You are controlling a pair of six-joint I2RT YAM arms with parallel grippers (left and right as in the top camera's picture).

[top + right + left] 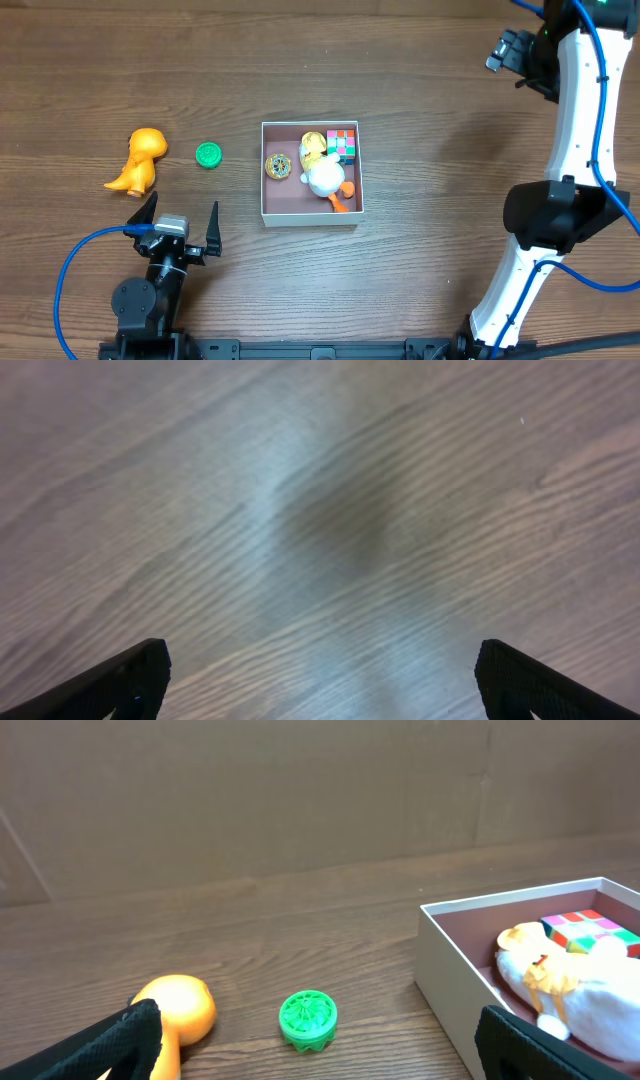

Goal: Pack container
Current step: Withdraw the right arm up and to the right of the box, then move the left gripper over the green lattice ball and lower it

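Left gripper [181,213] fingers [118,1046] spread wide, nothing between them; it sits left of the container [288,205], on the robot's side of it; right gripper [322,650] fingers [128,682] also wide apart over bare table [330,510], far right of the container and beyond it; container sits mid-table, open, square, with white walls; inside are a white plush duck [325,178], a colour cube [342,144] and a gold disc [279,166]; green cap [208,154] lies just left of the container, orange dinosaur [140,160] further left; the overhead view alone shows the disc; the left wrist view shows the container's side wall, duck, cube, cap and dinosaur; the right wrist view shows only wood.
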